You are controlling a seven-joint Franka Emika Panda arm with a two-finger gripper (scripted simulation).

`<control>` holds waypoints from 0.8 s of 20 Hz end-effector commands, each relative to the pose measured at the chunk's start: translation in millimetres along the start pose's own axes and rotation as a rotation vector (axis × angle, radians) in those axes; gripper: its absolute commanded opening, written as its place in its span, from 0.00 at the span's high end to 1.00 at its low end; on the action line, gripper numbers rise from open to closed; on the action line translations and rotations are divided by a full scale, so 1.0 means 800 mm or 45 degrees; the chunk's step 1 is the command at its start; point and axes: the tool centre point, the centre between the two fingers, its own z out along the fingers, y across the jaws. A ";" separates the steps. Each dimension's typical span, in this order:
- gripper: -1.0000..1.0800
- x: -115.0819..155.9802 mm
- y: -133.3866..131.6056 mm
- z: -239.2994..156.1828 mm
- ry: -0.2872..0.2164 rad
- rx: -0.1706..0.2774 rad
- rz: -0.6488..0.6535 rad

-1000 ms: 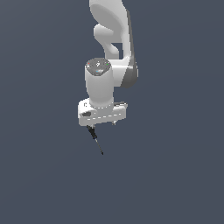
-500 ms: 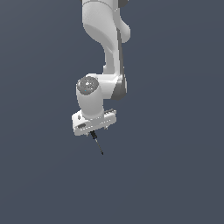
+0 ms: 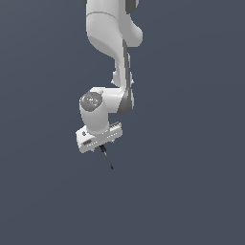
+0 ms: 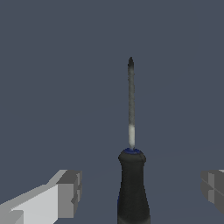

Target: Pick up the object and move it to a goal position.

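Observation:
The screwdriver (image 3: 107, 158) is small, with a black handle and a thin dark shaft, and lies on the dark grey surface just below the hand in the exterior view. In the wrist view its black handle (image 4: 133, 188) sits between my fingers, with a blue ring at the collar and the shaft (image 4: 131, 100) pointing away. My gripper (image 4: 141, 190) is open. The grey fingertips (image 4: 69, 192) stand wide on either side of the handle and do not touch it. In the exterior view the gripper (image 3: 101, 145) is right over the handle end.
The flat dark grey surface (image 3: 191, 191) fills both views. The white arm (image 3: 112, 38) rises above the hand toward the top of the exterior view.
The hand has come down and shifted slightly toward the exterior view's left, turning over the screwdriver. The screwdriver has stayed in about the same place.

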 end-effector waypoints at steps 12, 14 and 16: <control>0.04 -0.002 0.000 0.037 0.000 0.001 -0.010; 0.04 -0.002 0.000 0.049 0.000 0.001 -0.011; 0.04 -0.002 0.000 0.058 0.000 0.001 -0.012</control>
